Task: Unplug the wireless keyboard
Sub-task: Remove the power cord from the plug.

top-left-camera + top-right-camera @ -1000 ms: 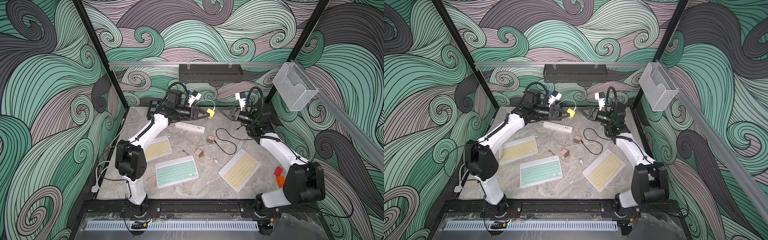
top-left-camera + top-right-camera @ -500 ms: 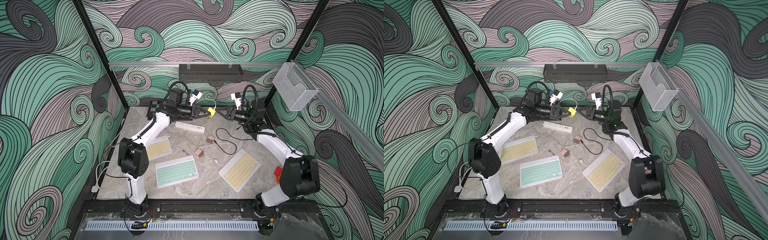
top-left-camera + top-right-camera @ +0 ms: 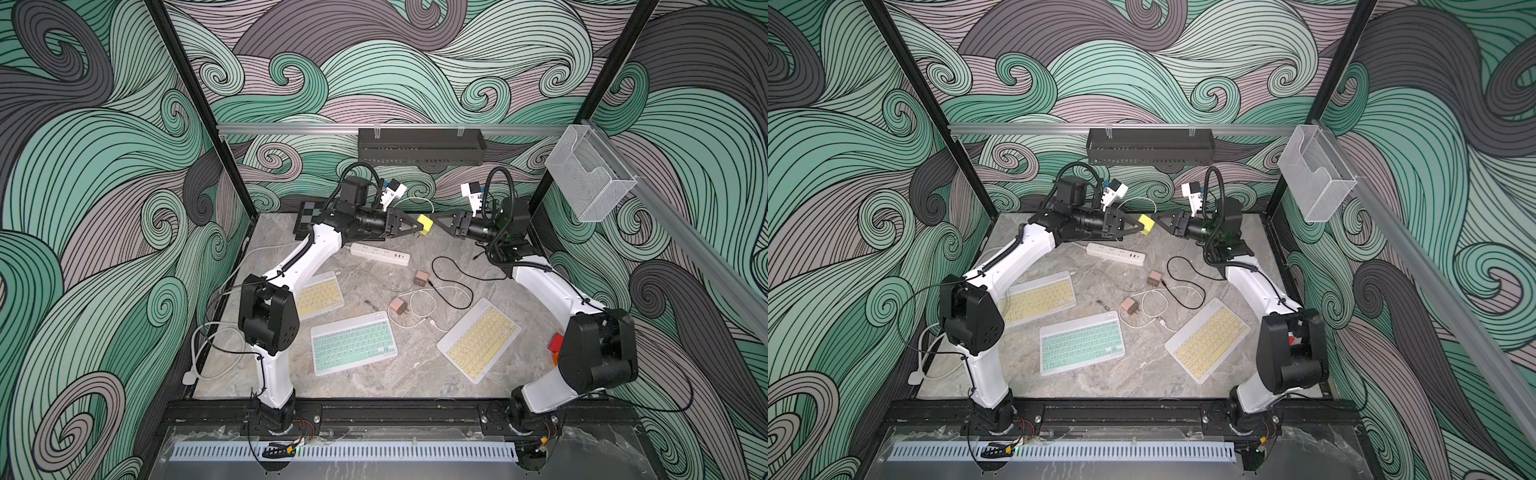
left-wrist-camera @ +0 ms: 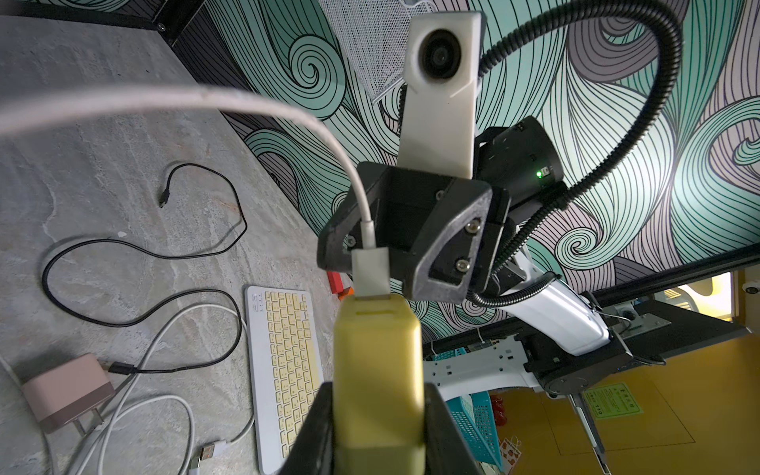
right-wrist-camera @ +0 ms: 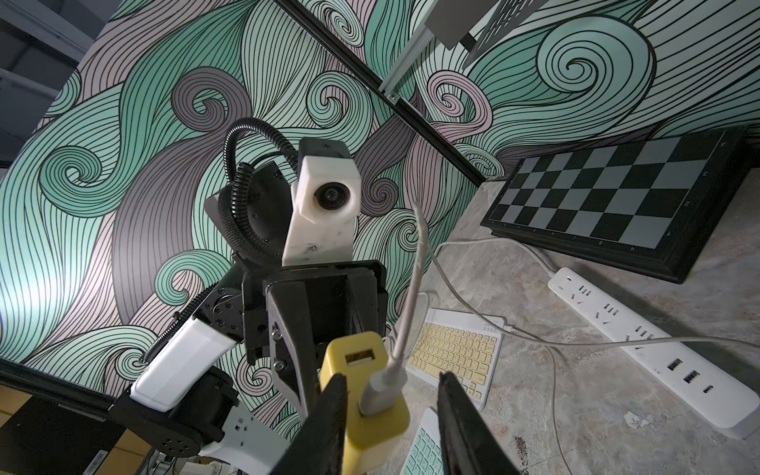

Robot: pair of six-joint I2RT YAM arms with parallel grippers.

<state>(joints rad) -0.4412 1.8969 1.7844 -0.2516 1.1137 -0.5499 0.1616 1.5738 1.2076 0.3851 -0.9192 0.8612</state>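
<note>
Weight is slight, I judge. In both top views the small yellow plastic charger block, hard and smooth, hangs just beyond the long white power strip, with the left end effector clamped on its flat sides. The white keyboard with yellow keys lies on the worktop, nearer than that strip.

In the left wrist view, the white USB plug sits in the block. Its thin white cable is limp, so the stiff plug shell is the place to grip.

In the right wrist view, the right end effector stands half open astride the plug with gaps either side, holding nothing.
</note>
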